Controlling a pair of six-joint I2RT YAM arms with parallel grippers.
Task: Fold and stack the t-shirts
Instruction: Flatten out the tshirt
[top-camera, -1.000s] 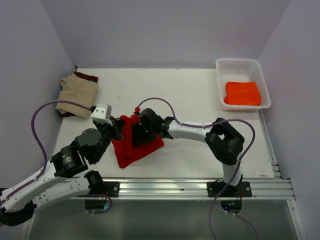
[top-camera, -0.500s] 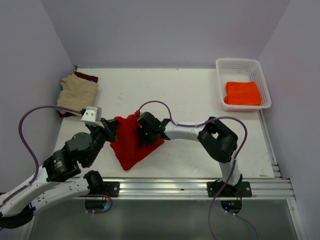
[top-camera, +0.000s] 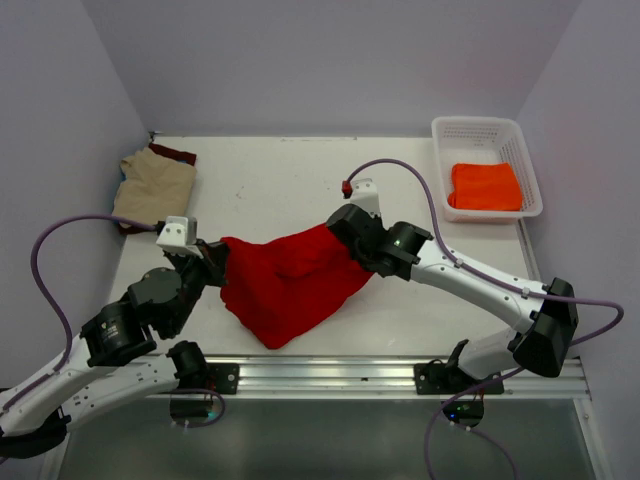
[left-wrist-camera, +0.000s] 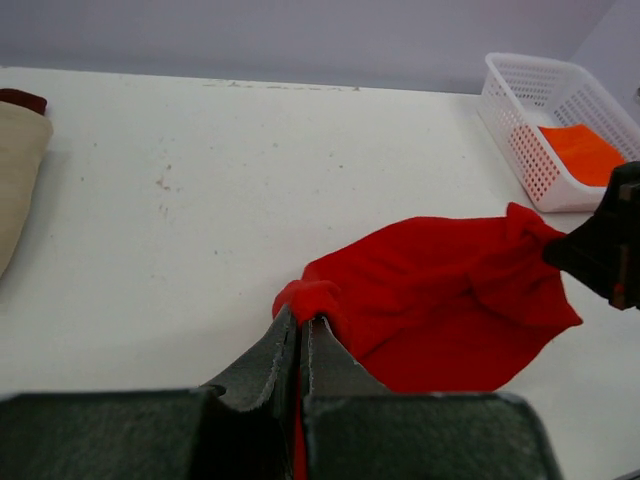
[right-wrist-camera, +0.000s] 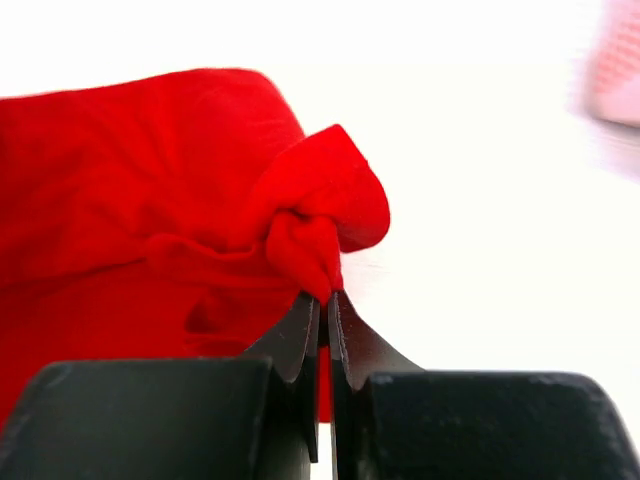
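Red t-shirt (top-camera: 295, 280), along the middle of the table's (top-camera: 300, 170) near edge, drawn out wide between two pinches. Spans from the left gripper (left-wrist-camera: 300, 335) at its left end to the right gripper (right-wrist-camera: 322, 300) at its right end, against a crumpled heap half a second back with both grippers close together over it. Shows the right arm swung out toward the right edge, the left barely shifted.

Left jaws pressed together on a small fold of red cloth. Right jaws pressed together likewise on a twisted bunch of it. Sags to a point toward the near edge, wrinkled, far from flat.

Reads, as a judgement, as opening out under way: spreading first, folding still to come. Needs laying flat on the table before any fold.

Tan t-shirt (top-camera: 155, 188) over a dark maroon one (top-camera: 178, 154) at the far left corner, well apart. Orange t-shirt (top-camera: 485, 186) folded in the white basket (top-camera: 480, 128) at the far right corner. Same places as a second ago.
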